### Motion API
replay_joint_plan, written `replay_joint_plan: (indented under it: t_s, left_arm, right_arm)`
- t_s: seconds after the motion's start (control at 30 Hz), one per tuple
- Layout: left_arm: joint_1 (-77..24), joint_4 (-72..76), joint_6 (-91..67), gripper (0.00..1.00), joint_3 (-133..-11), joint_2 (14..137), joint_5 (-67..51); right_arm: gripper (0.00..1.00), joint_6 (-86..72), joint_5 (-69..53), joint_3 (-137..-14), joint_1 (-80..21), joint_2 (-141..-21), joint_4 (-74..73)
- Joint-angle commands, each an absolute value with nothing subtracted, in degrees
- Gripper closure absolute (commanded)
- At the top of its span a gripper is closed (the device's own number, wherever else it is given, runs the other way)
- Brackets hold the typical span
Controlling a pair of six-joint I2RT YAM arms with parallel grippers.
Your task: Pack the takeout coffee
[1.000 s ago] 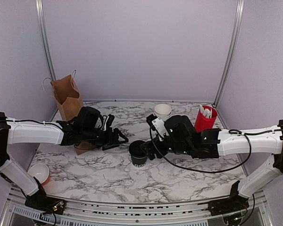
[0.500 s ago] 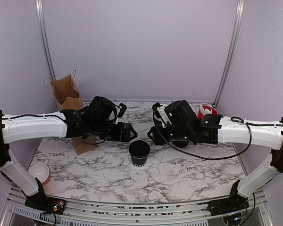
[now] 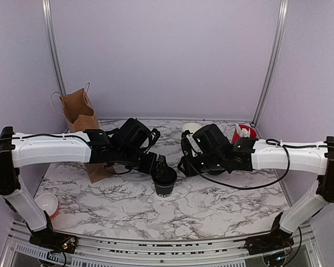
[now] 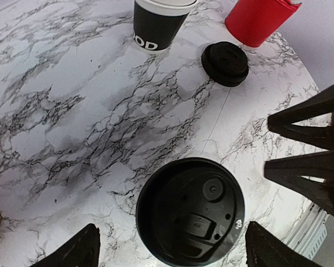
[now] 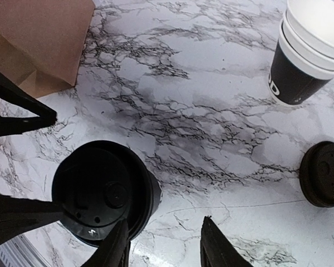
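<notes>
The takeout coffee stands between the left tool's spread fingers — right tool, also spread, beside.

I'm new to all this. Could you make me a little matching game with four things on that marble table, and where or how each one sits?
Things:
1 takeout coffee
2 brown paper bag
3 red cup
4 loose black lid

Places or states:
A lying flat, on no cup
B upright at the far left
C in the middle, lid on
D standing at the far right

Pairs: 1-C, 2-B, 3-D, 4-A.
</notes>
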State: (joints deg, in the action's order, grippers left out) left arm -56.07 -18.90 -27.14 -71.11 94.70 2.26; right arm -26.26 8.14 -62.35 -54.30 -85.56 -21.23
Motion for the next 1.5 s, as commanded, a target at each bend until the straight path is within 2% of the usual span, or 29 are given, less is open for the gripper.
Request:
replay_joint_plan:
  t_s: [0.0,0.33,0.73,1.1,1.47]
  left_arm:
    - [-59.04,-23.57,-22.53,0.08,-75.63,95.54,8.05]
    - [-64.29,-28.30,-20.50,0.06,-81.34,101.39,15.47]
    - [-64.25,-27.26,-22.49,0.07,-79.48,103.51,17.44]
    - [-64.29,-25.01,-21.55,0.12,-78.60,103.28,16.02]
    - [-64.32,-23.38,-21.79,0.24,-76.02,104.25,13.20]
  right_arm:
    - [0.58,-28.87,6.89,-60.35,-51.43,-83.63,-21.29]
    - [0.59,-29.20,5.24,-59.74,-49.06,-81.62,-20.36]
    - [0.60,-29.08,2.84,-60.23,-49.04,-83.38,-18.99]
    - [0.61,-28.32,1.61,-61.96,-49.00,-86.25,-18.73]
    - [0.62,-28.78,0.16,-61.65,-49.04,-87.64,-17.31]
